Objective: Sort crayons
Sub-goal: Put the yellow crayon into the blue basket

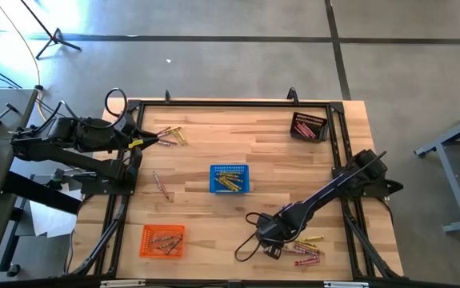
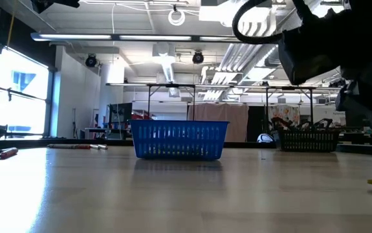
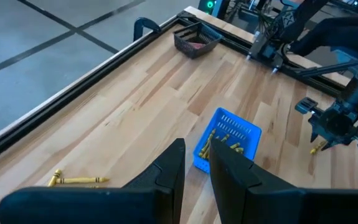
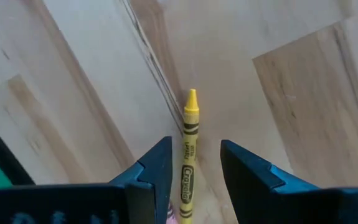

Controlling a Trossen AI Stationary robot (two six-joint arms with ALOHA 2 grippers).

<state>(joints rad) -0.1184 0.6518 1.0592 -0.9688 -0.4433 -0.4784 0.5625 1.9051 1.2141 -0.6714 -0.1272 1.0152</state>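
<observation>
- Tabletop [image 1: 278,160] planks are pale wood with a dark metal frame along the edges; you have open wood between the blue basket [image 1: 230,178] at the middle and the dark mesh basket [image 1: 308,126] in the far right corner.
- Your orange basket [image 1: 162,240] sits near the front left corner, with a few crayons inside.
- Your right end effector [image 4: 194,163] hangs low near the front right corner, fingers apart, straddling a yellow crayon [image 4: 188,155] that lies flat on the wood; you can't tell whether the fingers touch it.
- More loose crayons [image 1: 308,250], yellow and red, lie just beside that end effector toward the front edge.
- Your left end effector [image 3: 196,163] is raised by the far left corner, fingers parted with nothing between them.
- Yellow and reddish crayons [image 1: 171,136] lie scattered near it at the far left; two more [image 1: 162,186] rest left of the blue basket.
- The blue basket is slotted plastic and holds yellow crayons.
</observation>
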